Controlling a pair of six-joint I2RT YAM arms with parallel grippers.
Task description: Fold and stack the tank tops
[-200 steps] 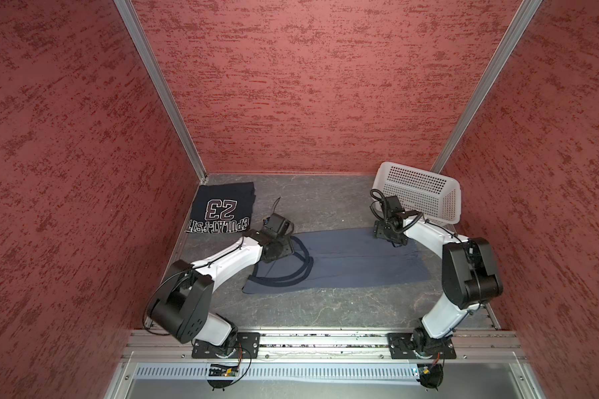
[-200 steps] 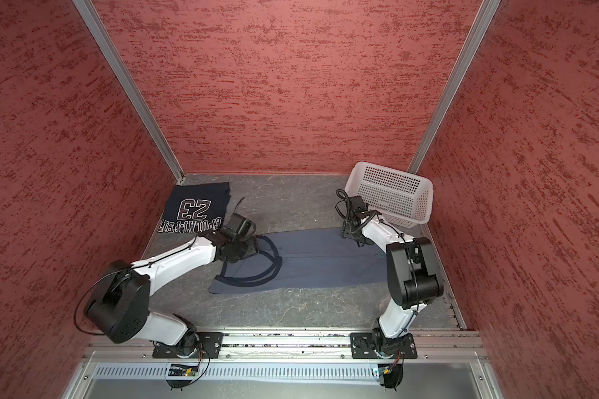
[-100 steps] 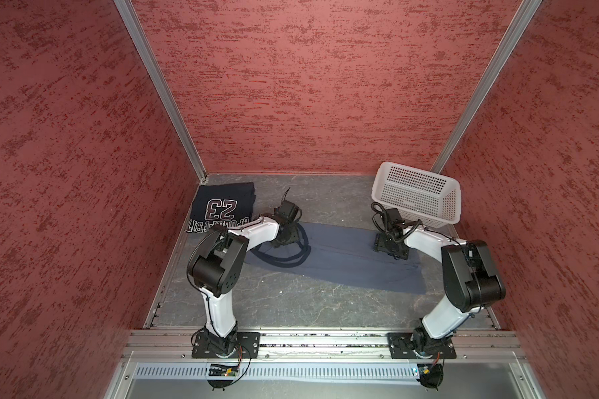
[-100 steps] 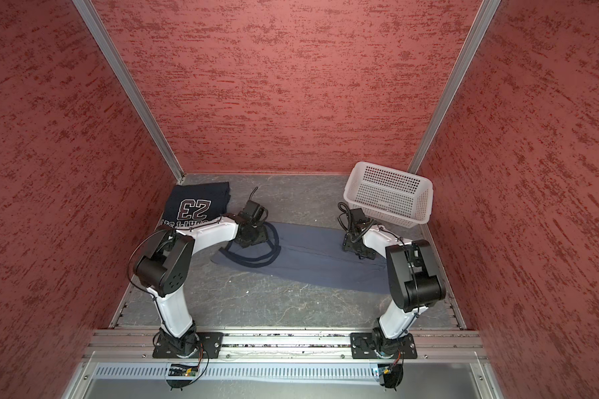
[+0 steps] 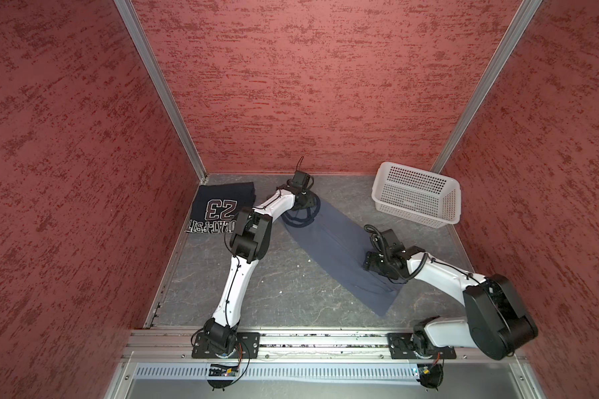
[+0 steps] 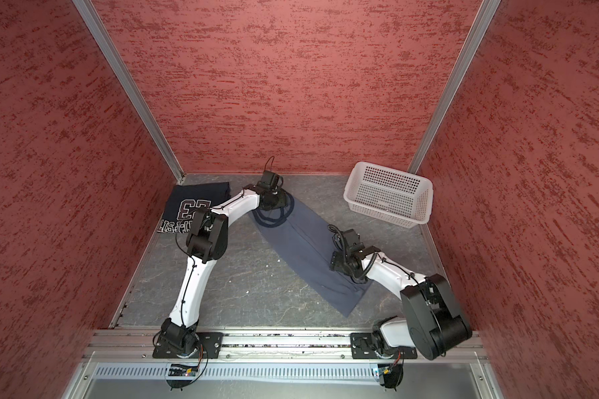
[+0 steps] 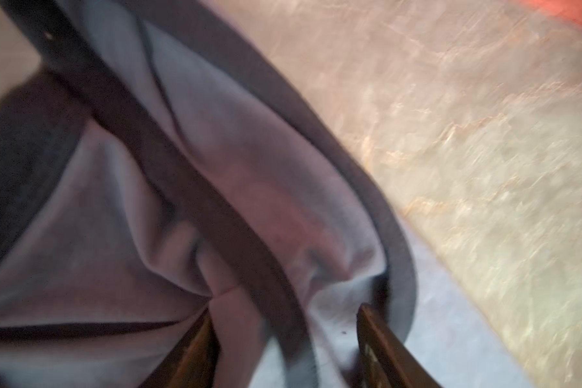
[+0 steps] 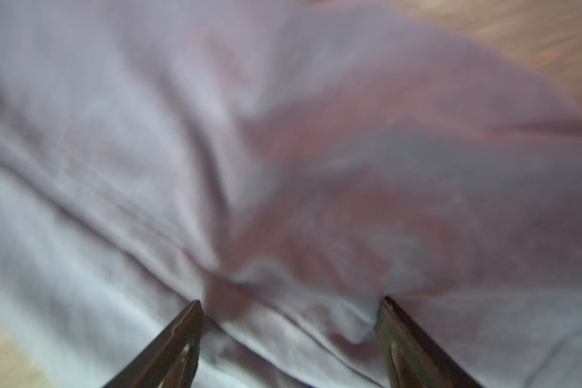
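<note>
Progress first: we are judging the job as roughly half done. We are seeing the navy top (image 5: 220, 207) lying folded into a neat square in the far left corner of the table (image 5: 274, 297), its "23" print facing up. The grey-blue top (image 5: 336, 248) is lying on a slant across the middle of the table, running from near the far edge toward the near right corner. It is looking narrowed into a long strip, so we are guessing its sides are already turned in.

The left gripper (image 7: 284, 314) is sitting at the strap end of that top. Its jaws are standing apart and its tips are pressing into the cloth, with a dark strap running between them. The right gripper (image 8: 290, 302) is resting further down the same top, with its jaws likewise spread and cloth bunching between the tips. Neither is looking clamped shut.

We are reckoning two steps are left: folding this strip across its length, then laying it on the navy top. The white basket (image 5: 415, 214) is standing in the far right corner, apart from both tops.
</note>
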